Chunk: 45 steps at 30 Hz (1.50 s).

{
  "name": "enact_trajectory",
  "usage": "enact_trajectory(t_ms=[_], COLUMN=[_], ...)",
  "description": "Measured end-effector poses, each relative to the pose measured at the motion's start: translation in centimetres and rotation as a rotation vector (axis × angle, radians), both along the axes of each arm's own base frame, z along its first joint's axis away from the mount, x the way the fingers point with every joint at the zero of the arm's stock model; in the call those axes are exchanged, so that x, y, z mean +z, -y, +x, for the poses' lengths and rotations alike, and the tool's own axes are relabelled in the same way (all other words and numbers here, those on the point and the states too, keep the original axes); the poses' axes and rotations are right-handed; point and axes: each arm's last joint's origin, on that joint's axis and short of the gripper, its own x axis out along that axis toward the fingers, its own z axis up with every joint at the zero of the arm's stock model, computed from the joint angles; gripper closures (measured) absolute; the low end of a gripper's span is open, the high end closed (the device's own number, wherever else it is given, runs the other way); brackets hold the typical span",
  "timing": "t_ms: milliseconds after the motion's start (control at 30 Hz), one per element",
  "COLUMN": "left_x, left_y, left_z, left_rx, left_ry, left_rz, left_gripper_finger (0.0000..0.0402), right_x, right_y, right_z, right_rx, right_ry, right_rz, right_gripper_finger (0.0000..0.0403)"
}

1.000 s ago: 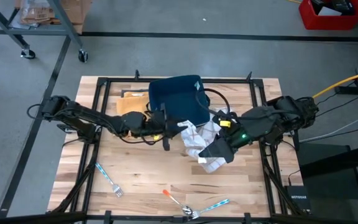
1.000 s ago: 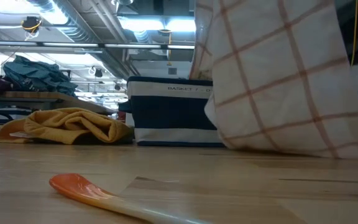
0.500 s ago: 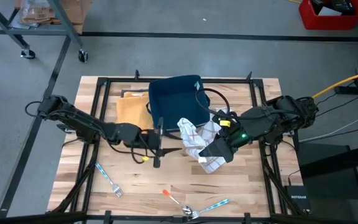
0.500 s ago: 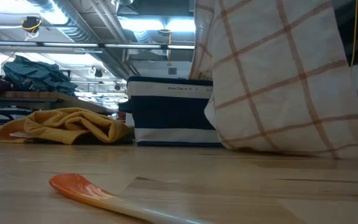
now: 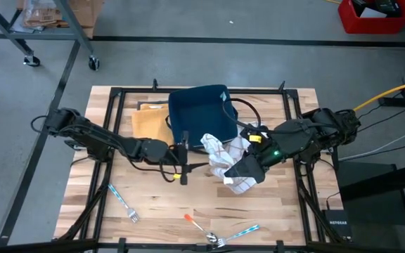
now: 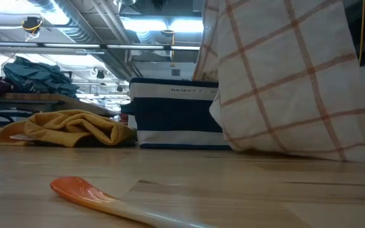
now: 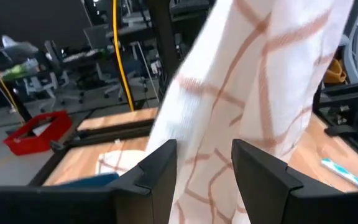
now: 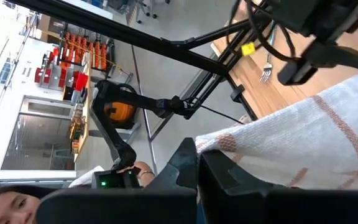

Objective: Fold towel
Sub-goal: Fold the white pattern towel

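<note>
Left gripper, jaws apart, moved back toward towel

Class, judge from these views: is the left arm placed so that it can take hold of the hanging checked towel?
Probably yes. The left gripper is open, the checked towel hangs just beyond its fingers, and nothing stands between them. The right gripper holds the towel up.

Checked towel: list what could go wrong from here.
1. The right gripper holds the checked towel by one bunched part; most hangs crumpled, so a fold may start skewed.
2. The left gripper stands open beside the towel's edge and may close on several layers.
3. The basket sits close behind; swinging cloth could snag it.
</note>
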Motion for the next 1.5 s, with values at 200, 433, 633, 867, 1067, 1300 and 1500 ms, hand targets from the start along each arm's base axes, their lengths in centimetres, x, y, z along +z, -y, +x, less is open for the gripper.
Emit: enact_trajectory(t_ms=[200,433,633,867,1067,1300,1500], left_x=[-1.5,-2.9,-3.5,-4.4,-6.0,-7.6,-7.6], left_y=[-0.8,-1.8,-2.7,-4.0,-4.5,-5.0,-5.0], left_z=[1.0,1.3,1.2,1.4,2.2,2.7,2.7], left_rx=[0.047,0.166,0.231,0.274,0.290,0.312,0.319], left_ry=[-0.051,-0.142,-0.213,-0.275,-0.315,-0.364,-0.359], left_rz=[0.025,0.069,0.095,0.084,0.094,0.084,0.058], left_gripper_finger=[0.0257,0.0257,0.0257,0.0257,0.0257,0.0257,0.0257], right_x=[0.0,0.0,0.0,0.4,0.9,0.9,0.9], right_y=[0.0,0.0,0.0,-0.1,-0.2,-0.2,-0.2], right_z=[0.0,0.0,0.0,0.1,0.3,0.3,0.3], right_rx=[0.000,0.010,0.010,0.012,0.019,0.019,0.019], right_ry=[0.002,0.003,0.003,0.039,0.093,0.091,0.089], right_rz=[0.001,0.006,0.006,0.019,0.046,0.045,0.044], right_gripper_finger=[0.0402,0.0402,0.0402,0.0402,0.0402,0.0402,0.0402])
